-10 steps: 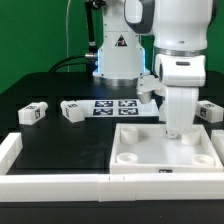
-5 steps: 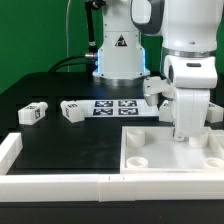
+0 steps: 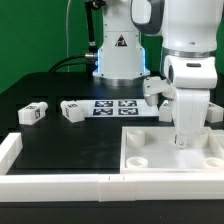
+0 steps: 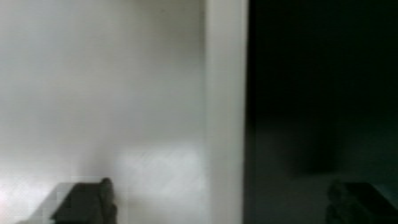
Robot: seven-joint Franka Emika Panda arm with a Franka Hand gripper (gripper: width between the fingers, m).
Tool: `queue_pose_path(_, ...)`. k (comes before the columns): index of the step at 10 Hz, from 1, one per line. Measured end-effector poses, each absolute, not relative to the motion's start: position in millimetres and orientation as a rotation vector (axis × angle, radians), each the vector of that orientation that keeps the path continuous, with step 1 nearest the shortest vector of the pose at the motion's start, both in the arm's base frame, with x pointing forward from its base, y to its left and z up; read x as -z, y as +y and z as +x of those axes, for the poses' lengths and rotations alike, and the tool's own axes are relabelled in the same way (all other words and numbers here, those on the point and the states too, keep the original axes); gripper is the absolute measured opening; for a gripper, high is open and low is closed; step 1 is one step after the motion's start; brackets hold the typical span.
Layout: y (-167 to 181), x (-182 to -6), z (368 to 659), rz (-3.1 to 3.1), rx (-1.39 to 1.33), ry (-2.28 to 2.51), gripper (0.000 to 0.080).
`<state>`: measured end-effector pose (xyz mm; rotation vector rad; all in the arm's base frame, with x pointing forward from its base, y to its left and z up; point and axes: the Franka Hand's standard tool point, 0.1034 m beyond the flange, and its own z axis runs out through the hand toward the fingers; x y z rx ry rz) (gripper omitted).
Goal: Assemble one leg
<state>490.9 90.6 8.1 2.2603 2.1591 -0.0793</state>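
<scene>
Exterior view: none of the sockets visible in the square panel (image 3: pixel 150 150) holds a leg, so assembly appears not yet begun. Two legs (image 3: pixel 33 113) (image 3: pixel 72 110) lie on the black surface (image 3: pixel 70 145) at the exterior view's left, well apart from the panel. A third leg (image 3: pixel 152 88) sits just beside the arm (image 3: pixel 188 70), and a fourth leg (image 3: pixel 212 112) is partly hidden behind it. The jaws hang low over the panel's far side. In the wrist view the fingertips (image 4: pixel 80 200) stand spread, with the panel's edge between them. Picking, carrying and seating a leg all remain.

Legible writing: none. Each leg and the marker board (image 3: pixel 115 107) carries square black-and-white tags, and the robot base (image 3: pixel 118 50) carries a triangular label.
</scene>
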Motion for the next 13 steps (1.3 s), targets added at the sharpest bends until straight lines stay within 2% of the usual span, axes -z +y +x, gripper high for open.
queue_pose_path(1,91,-8.0,491,2.260,0.079,2.159,0.0633)
queue_pose_path(5,91,-7.9,491,2.261,0.080,2.159,0.0649)
queue_pose_path(6,90,-11.6,489,2.288,0.071,2.127,0.0649)
queue_pose_path(10,96,-52.4,481,2.321,0.013,2.031,0.0649)
queue_pose_path(13,96,-51.5,480,2.364,0.010,1.984,0.0649)
